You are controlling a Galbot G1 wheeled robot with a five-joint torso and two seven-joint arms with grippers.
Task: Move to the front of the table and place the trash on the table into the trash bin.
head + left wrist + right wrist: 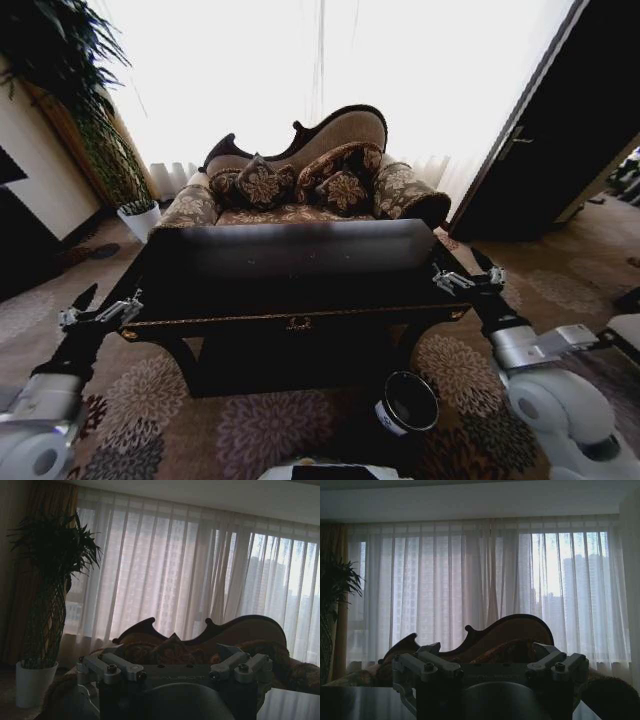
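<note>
Trash bin [407, 402] before table [290, 262] — head view.

Right hand [490, 667] spread open in the foreground, dark counter [360, 702] below, ornate sofa [510, 635] behind, sheer curtains [485, 580], plant [335, 585].

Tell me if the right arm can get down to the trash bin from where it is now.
Probably yes. The right gripper hangs open off the table's right front corner, and the trash bin stands on the carpet below, in front of the table, with nothing between.

Patterned sofa [300, 185], potted plant [42, 630], sheer curtains [485, 585]
</note>
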